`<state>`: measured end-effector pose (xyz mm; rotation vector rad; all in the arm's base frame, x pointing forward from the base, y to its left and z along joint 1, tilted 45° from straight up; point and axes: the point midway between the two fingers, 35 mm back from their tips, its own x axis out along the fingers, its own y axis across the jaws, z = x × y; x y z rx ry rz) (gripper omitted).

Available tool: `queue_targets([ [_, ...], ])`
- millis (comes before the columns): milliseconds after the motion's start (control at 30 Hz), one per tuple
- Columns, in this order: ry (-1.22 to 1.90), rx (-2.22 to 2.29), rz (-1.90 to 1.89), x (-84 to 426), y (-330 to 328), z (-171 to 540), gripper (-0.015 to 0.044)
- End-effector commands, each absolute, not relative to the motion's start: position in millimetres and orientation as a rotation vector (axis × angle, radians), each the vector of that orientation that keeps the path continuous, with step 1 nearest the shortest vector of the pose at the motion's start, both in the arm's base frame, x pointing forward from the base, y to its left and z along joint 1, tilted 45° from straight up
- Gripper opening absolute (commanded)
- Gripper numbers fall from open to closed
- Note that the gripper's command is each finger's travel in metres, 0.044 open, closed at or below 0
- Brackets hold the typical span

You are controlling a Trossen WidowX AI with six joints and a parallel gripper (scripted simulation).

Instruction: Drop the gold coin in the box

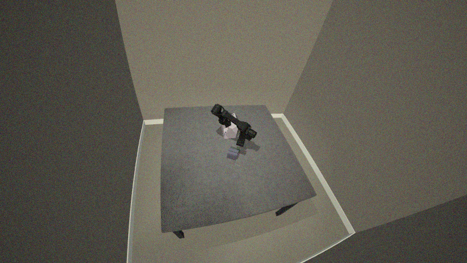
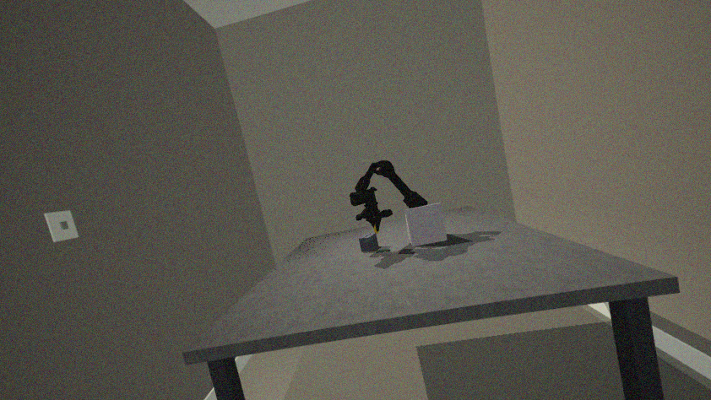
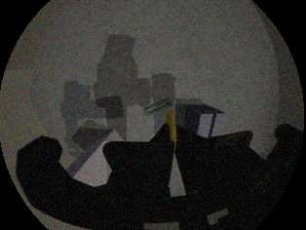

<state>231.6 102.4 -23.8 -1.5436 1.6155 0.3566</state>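
Coin (image 3: 172, 128) between fingers; beside box (image 2: 368, 242)

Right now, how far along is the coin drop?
Done: the gold coin is out of its holder, pinched on edge in the gripper. In hand: it hangs above the table beside the grey box. Left: line it up over the slot, which is not resolvable here, and release.
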Motion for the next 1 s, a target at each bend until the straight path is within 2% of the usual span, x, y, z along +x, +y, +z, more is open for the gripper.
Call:
queue_targets([
  [0, 1.607, -1.548, 0.358, 239.3, 100.8, -18.1, 0.0000],
  [967, 1.604, -1.550, 0.344, 288.1, 70.1, 19.7, 0.0000],
])
